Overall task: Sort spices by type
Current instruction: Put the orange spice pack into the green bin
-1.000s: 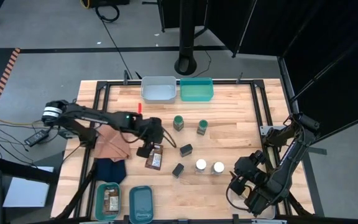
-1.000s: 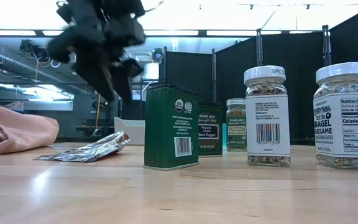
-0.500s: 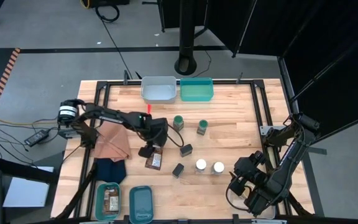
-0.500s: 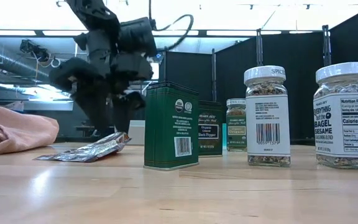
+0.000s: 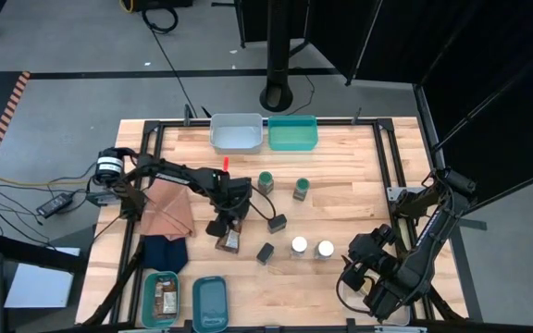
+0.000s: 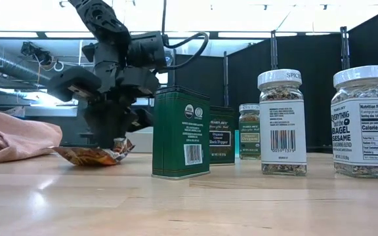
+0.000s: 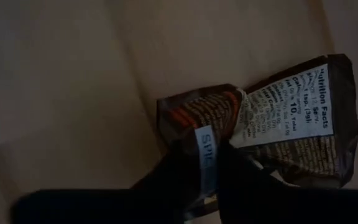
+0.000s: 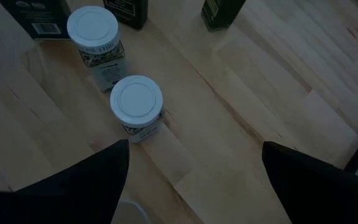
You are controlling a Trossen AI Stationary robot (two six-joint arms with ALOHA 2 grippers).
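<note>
We see the left hand down on the table, near the middle and a bit toward the left edge. Its fingers are pinched shut on a flat brown packet, which crumples where they squeeze it. One end of the packet lifts off the wood. Just beside it stand two small dark green tins and two white-lidded jars. Two green-lidded jars stand nearer the far edge. The right hand waits by the near right corner with its fingers wide apart, holding nothing.
</note>
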